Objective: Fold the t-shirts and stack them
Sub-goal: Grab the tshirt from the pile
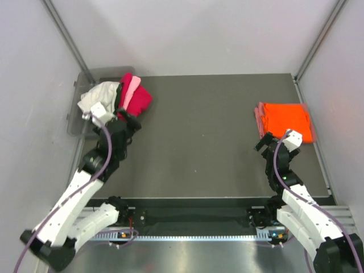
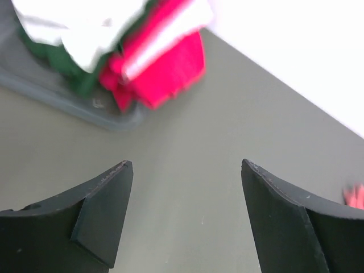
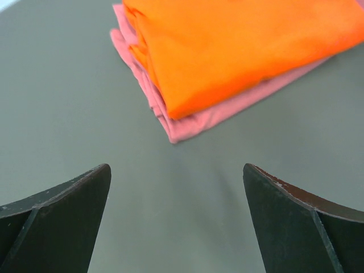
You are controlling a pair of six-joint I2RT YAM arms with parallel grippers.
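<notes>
A heap of unfolded t-shirts fills the bin at the back left: cream (image 1: 99, 94), pale pink (image 1: 132, 88) and crimson red (image 1: 139, 99), the red spilling over the rim onto the table. A dark green one (image 2: 57, 60) shows under the cream (image 2: 85, 28). At the right lies a folded orange t-shirt (image 1: 287, 118) on top of a folded salmon pink one (image 3: 199, 122). My left gripper (image 1: 132, 122) hovers open just in front of the heap, nothing between its fingers (image 2: 102, 210). My right gripper (image 1: 263, 142) is open and holds nothing, just short of the stack's near left corner.
The clear grey plastic bin (image 1: 77, 108) stands at the table's back left corner, its wall (image 2: 68, 105) near my left gripper. White walls close in the table on the back and sides. Dark table surface (image 1: 199, 131) lies between the heap and the stack.
</notes>
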